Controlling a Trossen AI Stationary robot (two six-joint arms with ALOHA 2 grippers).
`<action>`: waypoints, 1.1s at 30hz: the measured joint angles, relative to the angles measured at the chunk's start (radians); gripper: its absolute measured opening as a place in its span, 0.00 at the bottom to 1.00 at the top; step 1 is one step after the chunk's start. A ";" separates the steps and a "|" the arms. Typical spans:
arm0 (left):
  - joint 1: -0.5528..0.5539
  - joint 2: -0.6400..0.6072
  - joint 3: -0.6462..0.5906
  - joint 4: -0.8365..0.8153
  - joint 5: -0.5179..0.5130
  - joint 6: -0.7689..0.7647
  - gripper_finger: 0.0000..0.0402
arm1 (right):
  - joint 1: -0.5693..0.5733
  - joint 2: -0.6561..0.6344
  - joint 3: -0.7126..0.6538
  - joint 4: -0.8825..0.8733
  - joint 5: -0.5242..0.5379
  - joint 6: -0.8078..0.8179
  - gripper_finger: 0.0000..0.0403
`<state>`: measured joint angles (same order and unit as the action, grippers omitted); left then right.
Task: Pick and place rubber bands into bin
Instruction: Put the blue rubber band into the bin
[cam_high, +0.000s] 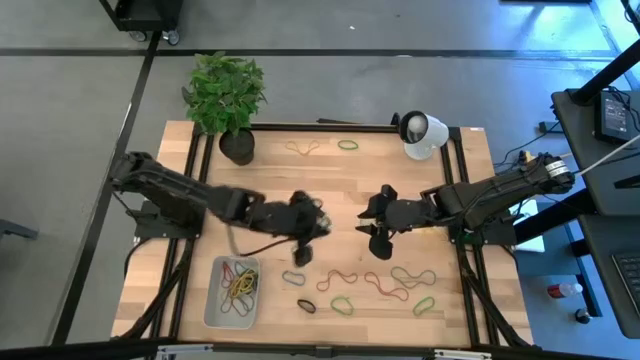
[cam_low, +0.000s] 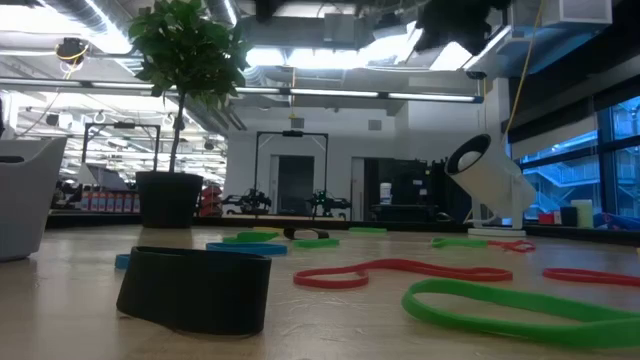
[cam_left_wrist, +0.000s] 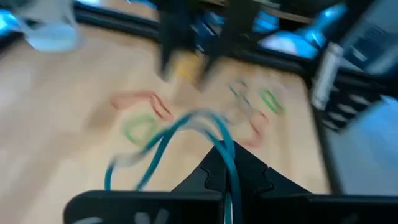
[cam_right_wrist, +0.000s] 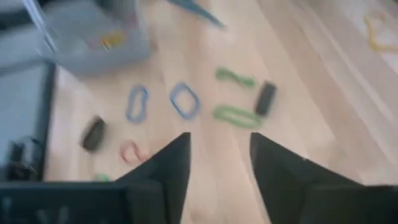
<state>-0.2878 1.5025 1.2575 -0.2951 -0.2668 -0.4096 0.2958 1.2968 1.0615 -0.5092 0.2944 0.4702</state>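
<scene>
Left gripper (cam_high: 312, 226), hung over the table's middle: pressed together on one teal rubber band (cam_left_wrist: 231, 168), dangled in a long floppy loop below the fingers.

Outward from there, toward the left arm's side and the table's near edge: the bin (cam_high: 210, 300), a pale tray with its long axis running near edge to far, already loaded with several bands. Judged nearer the left gripper than the right, so a short carry down and leftward.

Right gripper (cam_high: 376, 222), just across mid-table: partly open, empty, pointed at the wood.

Beyond it, toward the near edge: loose rubber bands (cam_high: 385, 290) in red, green, tan and black, lay scattered apart from the bin. Two more near the far edge, beside the plant pot (cam_high: 237, 147).
</scene>
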 joint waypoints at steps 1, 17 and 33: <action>-0.027 -0.019 0.000 -0.044 0.000 -0.029 0.00 | 0.000 0.000 0.000 -0.034 0.000 0.000 0.45; -0.541 -0.110 0.000 -0.721 0.165 -1.070 0.00 | -0.019 -0.001 -0.154 -0.004 0.000 0.023 0.54; -0.575 0.175 0.000 -0.752 0.333 -1.251 0.13 | -0.026 -0.001 -0.171 0.124 0.000 0.020 0.54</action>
<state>-0.8623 1.6771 1.2575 -1.0471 0.0661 -1.6604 0.2703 1.2961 0.8909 -0.3854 0.2947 0.4900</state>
